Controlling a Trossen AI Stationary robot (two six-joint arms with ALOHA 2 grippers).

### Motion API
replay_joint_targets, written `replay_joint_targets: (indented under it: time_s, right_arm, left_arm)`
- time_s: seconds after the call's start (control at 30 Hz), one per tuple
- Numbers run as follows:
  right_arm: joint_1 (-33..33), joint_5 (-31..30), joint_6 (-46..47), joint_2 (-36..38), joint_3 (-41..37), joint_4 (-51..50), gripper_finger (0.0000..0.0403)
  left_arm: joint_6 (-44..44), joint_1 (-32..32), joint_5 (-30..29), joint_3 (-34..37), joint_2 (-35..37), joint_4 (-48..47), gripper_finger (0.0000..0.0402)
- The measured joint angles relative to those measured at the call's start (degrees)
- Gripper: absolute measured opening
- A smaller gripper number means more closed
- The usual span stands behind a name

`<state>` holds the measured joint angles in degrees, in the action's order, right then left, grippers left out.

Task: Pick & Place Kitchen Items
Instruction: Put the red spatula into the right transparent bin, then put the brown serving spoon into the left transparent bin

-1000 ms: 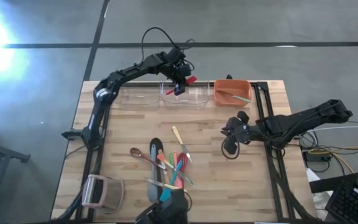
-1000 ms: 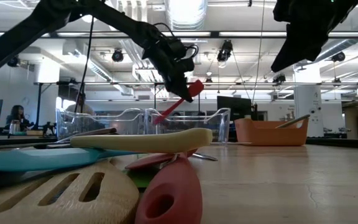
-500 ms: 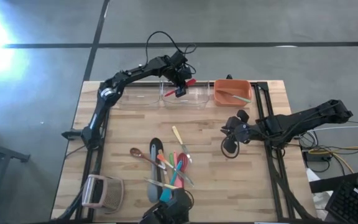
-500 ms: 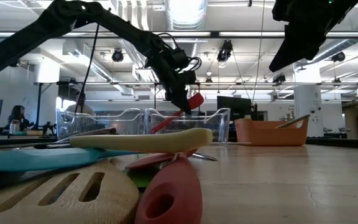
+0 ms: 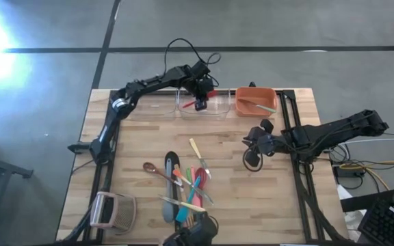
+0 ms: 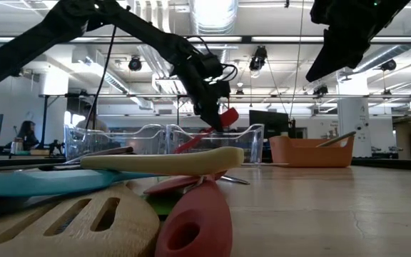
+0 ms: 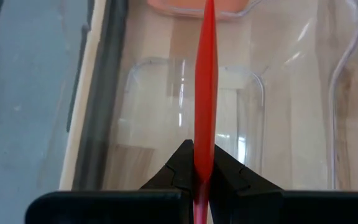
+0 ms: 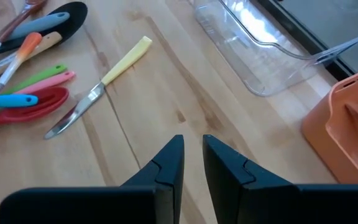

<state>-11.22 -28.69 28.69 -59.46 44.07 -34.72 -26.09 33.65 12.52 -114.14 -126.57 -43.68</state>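
The left gripper has its two dark fingers clenched on a slim red long-handled utensil, which runs straight out between them. In the high view that gripper hangs above the middle clear plastic bin at the table's far edge, and the red utensil slants across the bin — from the low view its lower end dips inside the bin's walls while the upper end sticks out past the gripper. Just beside the clear bin stands an orange rectangular bin holding one pale-handled utensil.

The right gripper holds nothing; its fingers stand close together with a narrow gap, above bare wood on the table's right part. Ahead of it lies a yellow-handled knife, apart from the others.

The remaining utensils lie in a loose heap near the front middle of the wooden table — red, pink, teal, green, black and wood handles crossing one another.
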Motion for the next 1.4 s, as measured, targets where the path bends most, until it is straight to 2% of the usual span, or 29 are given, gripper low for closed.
replay_joint_targets:
  time_s: [0.53, 0.83, 1.2, 1.4]
  right_arm:
    - [0.0, 0.0, -0.3, 0.0, -0.9, 0.7, 0.0052]
    - [0.0, 0.1, 0.9, 0.0, -3.1, 1.1, 0.0052]
    - [0.0, 0.2, 0.9, 0.0, -3.5, 1.5, 0.0052]
    - [0.0, 0.2, 0.9, 0.0, -3.5, 1.7, 0.0052]
  left_arm:
    - [0.4, -0.2, -0.6, -1.4, -7.6, 1.9, 0.0021]
    - [1.6, -0.1, 0.3, -1.8, -9.2, 3.0, 0.0022]
    - [1.3, -0.2, -0.7, -3.4, -9.2, 3.0, 0.0083]
    - [1.1, -0.2, -2.7, -6.9, -8.7, -1.3, 0.0108]
